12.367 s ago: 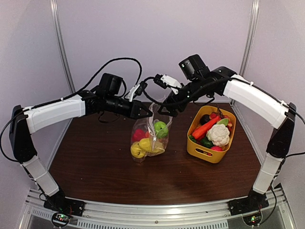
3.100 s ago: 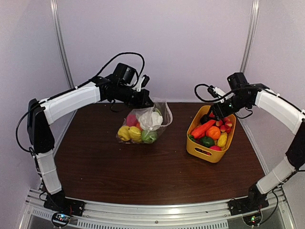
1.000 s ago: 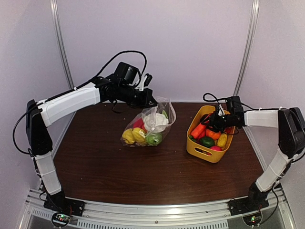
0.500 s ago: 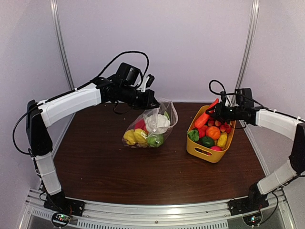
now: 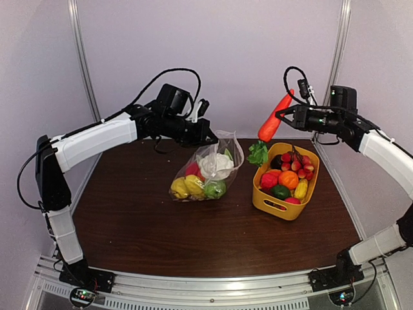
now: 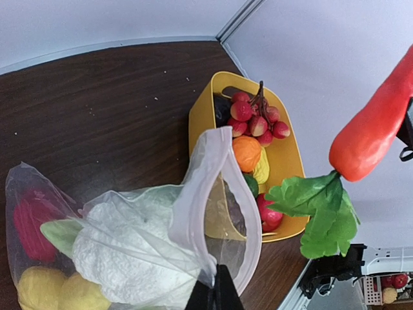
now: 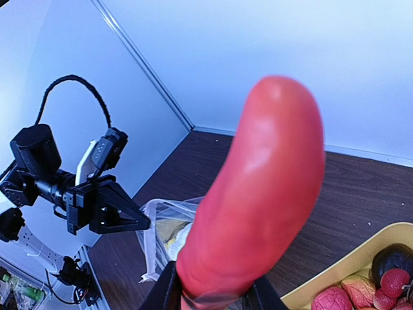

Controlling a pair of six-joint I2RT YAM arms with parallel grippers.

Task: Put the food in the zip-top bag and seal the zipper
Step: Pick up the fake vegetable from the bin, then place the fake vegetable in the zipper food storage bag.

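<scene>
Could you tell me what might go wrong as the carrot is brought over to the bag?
1. The left gripper pinches only one spot of the bag at its rim, so the mouth is a narrow loop; the carrot or its floppy leaves may catch on it.
2. The cauliflower sits just inside the mouth and could block the carrot, leaving it sticking out and hindering sealing.

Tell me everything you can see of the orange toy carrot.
The orange plastic toy carrot is smooth, glossy and tapered, with floppy green leaves at its thick end. It is in the air, tilted, thin tip up and leaves hanging down, between the clear plastic bag and the yellow plastic basket. Only the right gripper touches it, shut around its middle.
</scene>
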